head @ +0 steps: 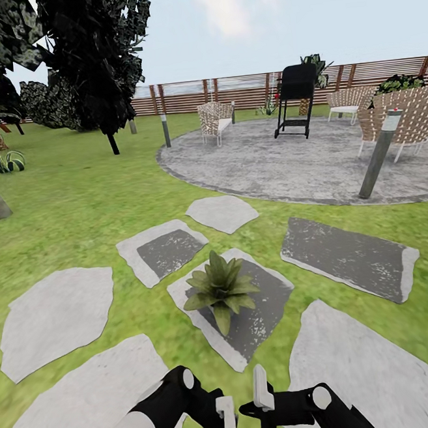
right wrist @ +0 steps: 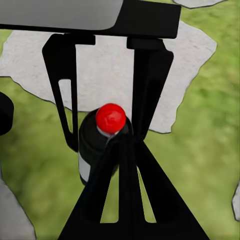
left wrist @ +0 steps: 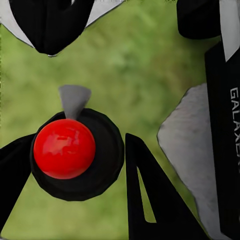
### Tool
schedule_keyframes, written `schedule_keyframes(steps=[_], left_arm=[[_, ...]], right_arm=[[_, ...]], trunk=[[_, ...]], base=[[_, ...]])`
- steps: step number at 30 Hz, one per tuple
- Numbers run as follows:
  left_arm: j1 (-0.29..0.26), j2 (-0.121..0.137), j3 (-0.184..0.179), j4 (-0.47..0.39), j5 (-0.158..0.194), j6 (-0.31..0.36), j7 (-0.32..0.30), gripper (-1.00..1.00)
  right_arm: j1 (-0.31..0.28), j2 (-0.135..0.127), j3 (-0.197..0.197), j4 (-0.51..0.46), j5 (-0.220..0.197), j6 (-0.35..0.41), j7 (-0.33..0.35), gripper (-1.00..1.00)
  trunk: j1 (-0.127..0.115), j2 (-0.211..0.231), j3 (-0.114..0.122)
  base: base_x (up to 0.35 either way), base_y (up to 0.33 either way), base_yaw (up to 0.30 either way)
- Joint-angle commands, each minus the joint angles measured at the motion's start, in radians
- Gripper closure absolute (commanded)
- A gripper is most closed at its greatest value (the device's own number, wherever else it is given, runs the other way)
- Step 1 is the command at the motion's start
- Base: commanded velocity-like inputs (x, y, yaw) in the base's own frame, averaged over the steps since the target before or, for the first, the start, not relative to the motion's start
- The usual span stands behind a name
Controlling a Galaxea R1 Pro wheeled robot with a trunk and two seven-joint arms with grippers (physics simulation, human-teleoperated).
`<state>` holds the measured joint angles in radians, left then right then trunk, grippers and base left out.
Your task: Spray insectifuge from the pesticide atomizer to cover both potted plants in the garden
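A potted plant [head: 220, 288], a low rosette of pointed green leaves, stands on a dark-centred stepping stone [head: 268, 300] straight ahead of me on the garden lawn. Both arms reach in at the bottom of the head view, with my left gripper [head: 225, 427] and right gripper [head: 255, 406] close together. The pesticide atomizer [left wrist: 75, 150], a dark bottle with a red cap, sits end-on between the fingers of my left gripper [left wrist: 80, 145]. From the right wrist, the atomizer [right wrist: 102, 145] is clamped by the left gripper [right wrist: 105, 142], and my right gripper [right wrist: 122, 137] is shut just in front of it.
Pale stepping stones [head: 57, 317] lie around me in the grass. Beyond is a round paved patio [head: 268, 163] with wicker chairs [head: 216, 119], a black grill [head: 294, 98] and grey bollard lights [head: 378, 155]. Dark trees [head: 94, 55] stand left, a slatted fence [head: 228, 91] behind.
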<state>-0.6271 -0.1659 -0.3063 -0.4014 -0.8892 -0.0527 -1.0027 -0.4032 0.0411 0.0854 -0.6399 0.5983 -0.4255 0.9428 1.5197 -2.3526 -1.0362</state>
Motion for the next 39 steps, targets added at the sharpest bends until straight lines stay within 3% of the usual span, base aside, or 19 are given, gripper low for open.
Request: schedule_keyframes(steps=[1,39], left_arm=[[0.0,-0.001,0.0,-0.002,-0.006,-0.006,-0.002,1.0],[0.0,-0.009,0.0,-0.011,0.002,-0.011,-0.004,1.0]], right_arm=[[0.0,0.0,-0.001,-0.001,0.007,-0.004,0.001,1.0],[0.0,0.0,-0.001,-0.001,0.008,-0.004,0.001,1.0]], trunk=[[0.0,0.0,-0.001],[0.0,0.0,-0.001]], base=[[0.0,0.0,0.0],[0.0,0.0,0.0]])
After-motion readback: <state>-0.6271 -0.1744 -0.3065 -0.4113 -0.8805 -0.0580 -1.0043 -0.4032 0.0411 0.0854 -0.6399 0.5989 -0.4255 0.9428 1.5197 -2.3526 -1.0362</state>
